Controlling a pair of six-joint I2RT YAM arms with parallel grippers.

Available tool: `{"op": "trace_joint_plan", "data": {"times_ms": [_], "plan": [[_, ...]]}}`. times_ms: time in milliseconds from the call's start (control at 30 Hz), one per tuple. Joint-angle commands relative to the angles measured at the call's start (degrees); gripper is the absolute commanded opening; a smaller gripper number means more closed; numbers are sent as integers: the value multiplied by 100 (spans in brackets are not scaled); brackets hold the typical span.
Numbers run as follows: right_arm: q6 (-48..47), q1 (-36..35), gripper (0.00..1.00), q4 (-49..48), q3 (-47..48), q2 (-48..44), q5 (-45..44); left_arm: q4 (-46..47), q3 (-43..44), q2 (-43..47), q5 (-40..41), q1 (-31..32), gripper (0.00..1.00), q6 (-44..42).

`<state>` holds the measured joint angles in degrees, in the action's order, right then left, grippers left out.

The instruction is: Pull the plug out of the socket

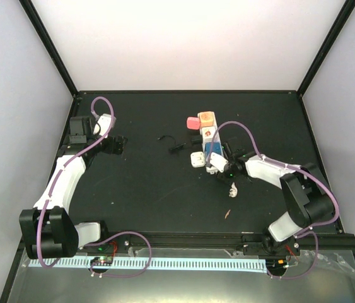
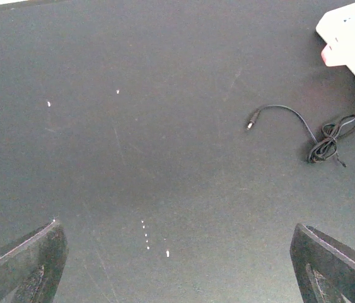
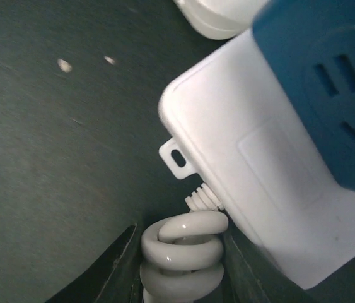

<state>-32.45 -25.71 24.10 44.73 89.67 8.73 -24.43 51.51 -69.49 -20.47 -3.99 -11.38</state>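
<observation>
The right pincer (image 3: 180, 274) stood narrow astride the coiled white cord (image 3: 182, 249), grip uncertain, with the long white plastic power strip (image 3: 253, 164) just beyond its tips, where tugging might merely drag the whole strip or strain the cord.

A matte black surface (image 1: 139, 189) is enclosed by plain white walls (image 1: 190, 38) joined by black corner posts (image 1: 50, 44); lighting is even.

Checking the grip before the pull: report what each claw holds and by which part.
Left claw is open and empty. Right claw straddles the socket's bundled cord, beside its end; a firm clamp cannot be told.
</observation>
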Motion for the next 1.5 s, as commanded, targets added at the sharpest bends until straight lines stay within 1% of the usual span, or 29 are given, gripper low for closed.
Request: {"op": "trace_joint_plan", "data": {"times_ms": [0, 233, 300, 367, 400, 467, 500, 533, 600, 733, 800, 900, 1000, 1133, 1267, 1367, 1467], "plan": [[-91, -484, 32, -272, -91, 71, 17, -110, 256, 24, 78, 30, 99, -22], [-155, -1003, 33, -315, -146, 118, -40, -181, 307, 49, 82, 34, 99, -42], [-121, -1011, 38, -150, -75, 82, 123, -217, 308, 64, 76, 30, 99, -64], [-130, -1004, 48, 50, -29, -117, 251, -235, 314, 71, 78, 31, 99, -95], [-130, -980, 54, 155, 0, -243, 301, -245, 316, 75, 71, 28, 99, -107], [-135, -897, 74, 404, 82, -525, 471, -262, 321, 84, 53, 26, 99, -125], [-137, -811, 82, 548, 139, -667, 585, -271, 324, 85, 44, 27, 99, -123], [-155, -712, 86, 703, 194, -799, 719, -278, 336, 85, 24, 33, 99, -133], [-249, -527, 88, 1009, 314, -1038, 933, -275, 334, 83, -8, 30, 99, -150], [-535, -40, 89, 1716, 675, -1480, 1485, -265, 337, 59, -135, 26, 99, -181], [-520, 398, 89, 1880, 1003, -1551, 1894, -258, 345, 43, -196, 30, 99, -176], [-402, 1286, 87, 2216, 1804, -1207, 2766, -254, 344, 48, -322, 32, 99, -189], [129, 1905, 82, 2289, 2703, -444, 3222, -264, 351, 90, -296, 33, 99, -194], [1381, 2265, 70, 1851, 3693, 512, 3293, -279, 361, 147, -243, 32, 99, -194], [2248, 2264, 65, 1388, 4414, 1373, 3066, -324, 338, 233, -200, 25, 99, -215], [2597, 2270, 61, 1162, 4834, 1959, 2854, -358, 322, 292, -125, 24, 99, -240], [2620, 2264, 55, 1126, 5183, 2488, 2689, -376, 285, 338, -21, 23, 99, -218]]}}
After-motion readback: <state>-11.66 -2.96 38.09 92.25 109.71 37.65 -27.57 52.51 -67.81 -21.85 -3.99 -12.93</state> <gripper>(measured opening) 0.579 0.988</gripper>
